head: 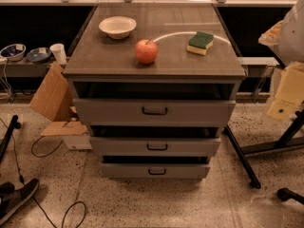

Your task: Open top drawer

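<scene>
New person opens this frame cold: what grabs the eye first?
The red apple sits at the front centre of the grey cabinet top, with a white bowl behind it to the left and a green-and-yellow sponge to its right. Below, the top drawer stands partly pulled out, with a dark gap above its front. The gripper is in view at the right edge.

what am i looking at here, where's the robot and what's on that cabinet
This is a single camera view, looking down at the front of a grey cabinet. The robot is a wheeled base with one arm ending in a two-finger gripper. That gripper is in view here at the right edge, and nothing is seen held. On the cabinet lie a bowl, an apple and a sponge. Below are three drawers. The top drawer, with a dark handle, is the one it should open.
</scene>
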You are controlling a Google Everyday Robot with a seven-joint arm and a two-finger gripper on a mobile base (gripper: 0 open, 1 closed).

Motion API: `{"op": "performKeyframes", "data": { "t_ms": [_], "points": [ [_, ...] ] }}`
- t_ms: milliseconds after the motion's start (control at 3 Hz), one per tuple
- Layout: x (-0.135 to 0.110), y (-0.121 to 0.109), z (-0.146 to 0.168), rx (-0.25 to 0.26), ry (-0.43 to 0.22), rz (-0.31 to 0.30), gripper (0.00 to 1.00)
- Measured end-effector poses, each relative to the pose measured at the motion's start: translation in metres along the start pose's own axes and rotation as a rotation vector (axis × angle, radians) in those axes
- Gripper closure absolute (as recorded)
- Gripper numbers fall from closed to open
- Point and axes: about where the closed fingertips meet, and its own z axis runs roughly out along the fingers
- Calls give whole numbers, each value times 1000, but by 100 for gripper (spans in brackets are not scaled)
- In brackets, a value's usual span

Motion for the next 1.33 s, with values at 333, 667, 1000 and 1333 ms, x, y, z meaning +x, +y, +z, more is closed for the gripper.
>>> {"op": "performKeyframes", "data": {
  "t_ms": [333, 667, 1000, 1333],
  "points": [
    [0, 0, 0, 0, 0, 0, 0],
    [-21, -5, 1, 17, 5, -78, 0],
    [-63, -13, 14, 30, 15, -216, 0],
    [-104, -19, 39, 28, 38, -379, 0]
  ]
}}
